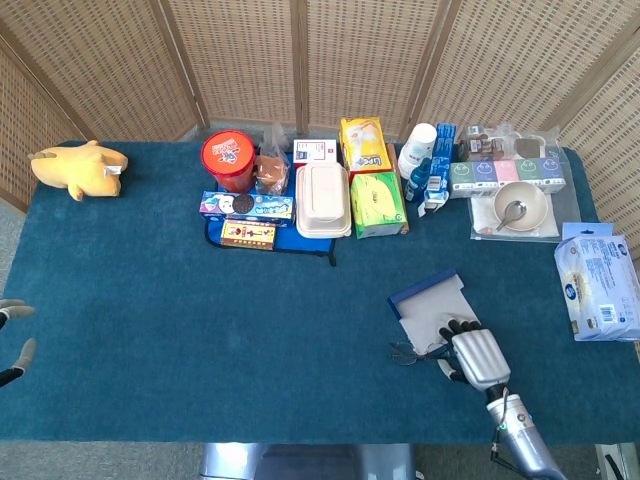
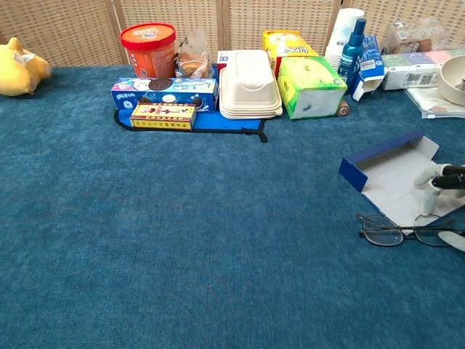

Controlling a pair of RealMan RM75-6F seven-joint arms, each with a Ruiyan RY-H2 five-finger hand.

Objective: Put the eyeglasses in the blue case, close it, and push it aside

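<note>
- Your right hand (image 1: 474,357) sits over the glasses (image 2: 396,233) near the front right of the tabletop. Fingers reach the frame, but they have not closed on it.
- The glasses lie on the tabletop, just in front of the case (image 2: 392,171), not inside.
- The case stands open.
- Your left hand (image 1: 14,345) shows at the left edge, fingers apart, holding nothing.
- Nothing is finished: placing, closing and pushing aside all remain.
</note>
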